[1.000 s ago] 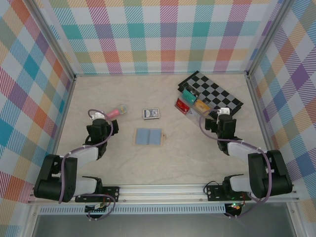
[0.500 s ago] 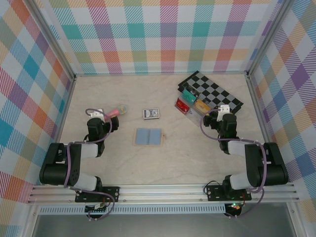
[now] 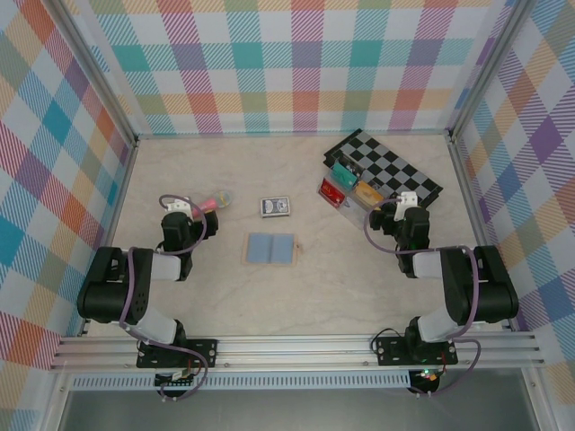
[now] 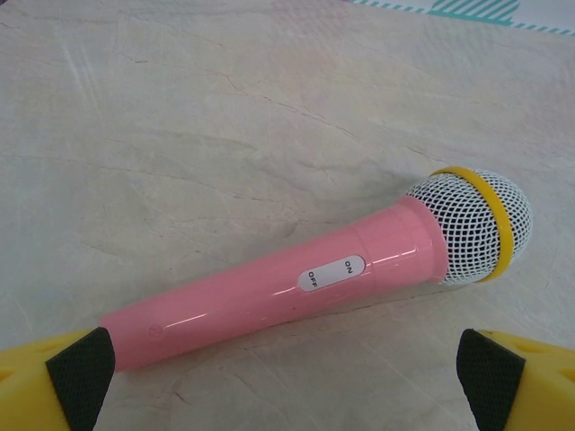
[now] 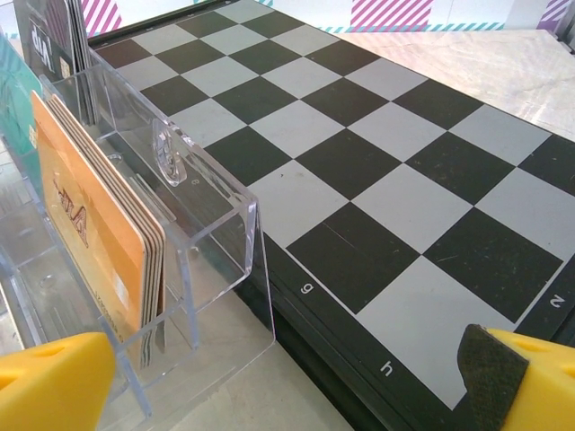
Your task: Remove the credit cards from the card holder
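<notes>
The card holder (image 3: 270, 249) is the clear rack at the back right, against the chessboard. The credit cards are in view, standing in the rack: red, teal, black and orange. My left gripper (image 3: 177, 208) sits well left of the holder, open, its yellow fingertips (image 4: 81, 377) spread on either side of a pink toy microphone (image 4: 296, 287) and apart from it. My right gripper (image 3: 409, 199) is close to the holder, open, its fingertips (image 5: 54, 386) wide apart in front of the corner of a chessboard, with nothing between them.
A dark blue playing-card pack (image 3: 276, 207) lies just behind the flat blue-grey thing mid-table. The clear rack of credit cards (image 5: 135, 251) stands against the black-and-white chessboard (image 5: 377, 153) at the back right. Checked walls close in the table on three sides.
Both arms have folded up, with their elbows drawn in from the near edge toward the grippers. The grippers have hardly shifted and stay open. The card holder has not moved.
</notes>
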Tool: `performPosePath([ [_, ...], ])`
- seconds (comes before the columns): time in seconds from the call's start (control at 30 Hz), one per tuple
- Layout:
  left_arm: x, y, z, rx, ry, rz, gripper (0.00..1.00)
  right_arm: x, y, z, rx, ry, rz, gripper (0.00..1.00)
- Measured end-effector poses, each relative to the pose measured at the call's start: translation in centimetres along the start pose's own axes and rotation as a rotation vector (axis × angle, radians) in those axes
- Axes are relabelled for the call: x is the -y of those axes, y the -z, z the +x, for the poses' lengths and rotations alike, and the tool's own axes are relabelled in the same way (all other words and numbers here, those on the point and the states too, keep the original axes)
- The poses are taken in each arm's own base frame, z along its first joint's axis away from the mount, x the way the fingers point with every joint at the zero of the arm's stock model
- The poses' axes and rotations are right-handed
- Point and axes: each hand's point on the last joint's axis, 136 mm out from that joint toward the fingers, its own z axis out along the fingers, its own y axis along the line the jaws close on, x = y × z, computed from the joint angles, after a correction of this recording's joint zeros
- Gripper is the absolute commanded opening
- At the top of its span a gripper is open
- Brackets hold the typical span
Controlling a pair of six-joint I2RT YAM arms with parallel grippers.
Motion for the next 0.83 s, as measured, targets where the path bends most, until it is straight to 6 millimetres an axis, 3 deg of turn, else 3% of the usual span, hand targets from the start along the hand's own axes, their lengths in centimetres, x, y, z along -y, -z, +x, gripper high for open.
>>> performPosePath([
  [0.83,1.5,-0.5,-0.2,-0.019,-0.06,0.056,1.0,0.1,-0.1,0.1,-0.01,-0.02,-0.024,1.0],
])
